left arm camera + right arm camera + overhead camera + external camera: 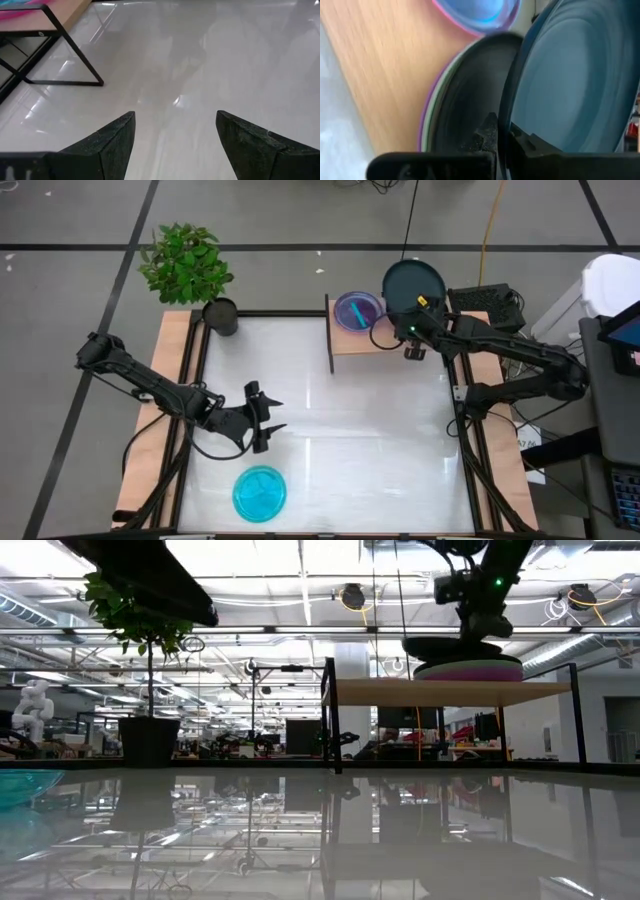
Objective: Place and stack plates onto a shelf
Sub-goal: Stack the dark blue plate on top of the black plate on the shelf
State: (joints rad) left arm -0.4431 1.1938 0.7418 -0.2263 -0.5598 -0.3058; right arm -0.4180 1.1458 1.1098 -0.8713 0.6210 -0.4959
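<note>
Overhead, the right gripper (pixel 414 330) reaches over the light-wood shelf (pixel 350 340), pinching a round black plastic plate (pixel 413 286); the left gripper (pixel 268 418) hovers spread above the table (pixel 380 430).

The shelf (pixel 352 340) stood at the far edge of the surface (pixel 380 440), right of centre. On it lay a stack of plates (pixel 358 311) to the left, and the right claw (pixel 418 308) held a plate (pixel 413 285) over a second stack (pixel 468 670) on its right. A lone plate (pixel 260 493) lay near-left, the left claw (pixel 268 418) just beyond it, a plant pot (pixel 220 316) at far left.
</note>
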